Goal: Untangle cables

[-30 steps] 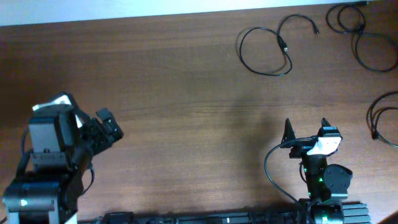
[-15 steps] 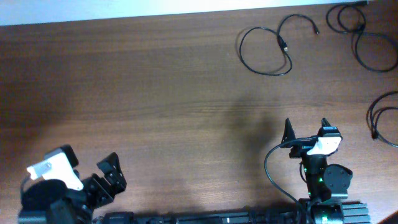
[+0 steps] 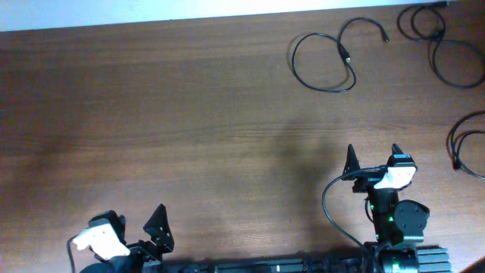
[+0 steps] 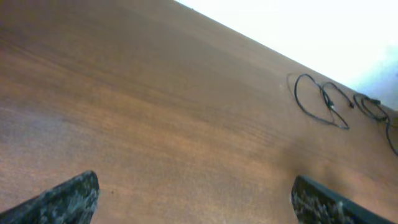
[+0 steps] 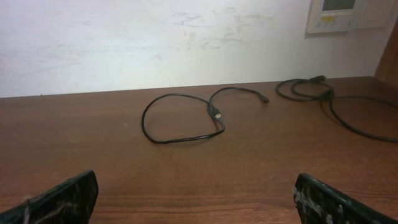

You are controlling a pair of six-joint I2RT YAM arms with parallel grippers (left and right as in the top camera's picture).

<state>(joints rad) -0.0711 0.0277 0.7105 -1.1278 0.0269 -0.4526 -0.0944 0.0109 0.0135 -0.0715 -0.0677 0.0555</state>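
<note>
Three cables lie along the far right of the bench (image 3: 189,114), well apart from both arms. The nearest cable (image 3: 345,53) forms one open loop that crosses itself close to a small plug, with a free tail curling toward the back edge. A corner cable (image 3: 433,47) sprawls in looser coils at the far right corner, and an edge cable (image 3: 452,144) runs partly out of the overhead view on the right side. None appears to touch another.

These cords look thin, light and limp. They should drag and flop rather than hold a shape, and a pull at one point will likely slide the whole loop across the wood. The plug ends are the stiffest, thickest parts and the safest places to pinch; a grip mid-strand, just beside a crossing, would suit lifting one run over another. Lying flat, each cord offers little height to catch.

The left fingers (image 4: 65,198) stand wide apart and hold nothing, well above the bench toward the near left edge. The right fingers (image 5: 59,198) are also spread and empty, facing the nearest cable from the near side.

The bench is smooth brown wood grain, probably slick. A pale scuffed wall (image 5: 155,37) rises behind it, carrying a small white wall panel (image 5: 339,14).
</note>
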